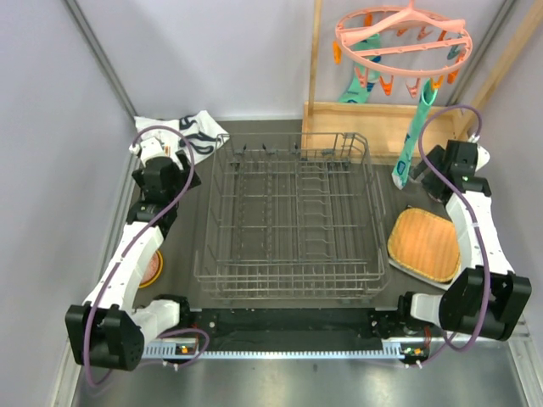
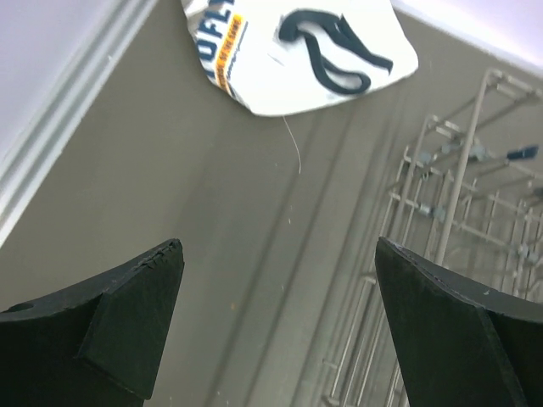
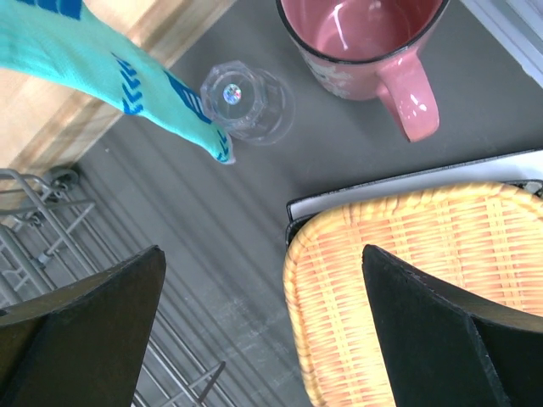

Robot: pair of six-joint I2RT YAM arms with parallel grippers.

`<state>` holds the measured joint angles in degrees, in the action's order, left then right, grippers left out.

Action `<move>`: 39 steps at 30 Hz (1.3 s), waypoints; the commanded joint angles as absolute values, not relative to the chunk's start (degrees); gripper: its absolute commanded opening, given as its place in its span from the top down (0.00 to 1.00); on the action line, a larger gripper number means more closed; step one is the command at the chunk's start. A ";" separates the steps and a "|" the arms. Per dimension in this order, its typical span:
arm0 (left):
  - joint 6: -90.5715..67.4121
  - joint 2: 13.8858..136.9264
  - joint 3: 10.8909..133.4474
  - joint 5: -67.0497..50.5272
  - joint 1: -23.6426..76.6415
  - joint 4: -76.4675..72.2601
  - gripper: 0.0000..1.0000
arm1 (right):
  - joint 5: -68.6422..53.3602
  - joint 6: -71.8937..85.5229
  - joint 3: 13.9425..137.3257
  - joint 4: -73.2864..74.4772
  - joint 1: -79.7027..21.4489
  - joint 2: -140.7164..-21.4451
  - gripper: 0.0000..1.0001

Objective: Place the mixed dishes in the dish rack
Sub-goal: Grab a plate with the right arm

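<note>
We hold both claws wide open, empty: left claw point(image 2: 280, 250) short of the white cloth point(image 2: 297, 51), right claw point(image 3: 263, 254) above the yellow plate point(image 3: 416, 280), pink cup point(image 3: 361, 42) beyond.

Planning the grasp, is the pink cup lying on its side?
No, in the right wrist view the pink cup stands upright, mouth facing the camera, handle sticking out sideways.

Left arm point(image 1: 136, 254) stretches toward 1 o'clock, right arm point(image 1: 477, 229) toward 11 o'clock. Left gripper point(image 2: 280, 254) gapes wide and empty (right gripper point(image 3: 263, 254) likewise), all 4 fingers angled downward.
</note>
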<state>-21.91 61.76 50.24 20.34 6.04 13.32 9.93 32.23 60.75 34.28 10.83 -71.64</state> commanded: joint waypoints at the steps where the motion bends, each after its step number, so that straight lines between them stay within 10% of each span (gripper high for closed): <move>1: -20.74 61.35 51.07 16.09 6.06 14.68 0.01 | 9.58 32.34 65.30 35.77 12.04 -72.59 0.01; 20: -15.21 55.73 46.50 12.65 6.06 15.20 0.01 | 10.36 32.69 70.31 38.75 12.39 -82.09 0.11; 39: -18.72 55.81 53.25 5.28 6.06 18.10 0.01 | 9.58 36.39 62.32 47.72 12.39 -64.87 0.08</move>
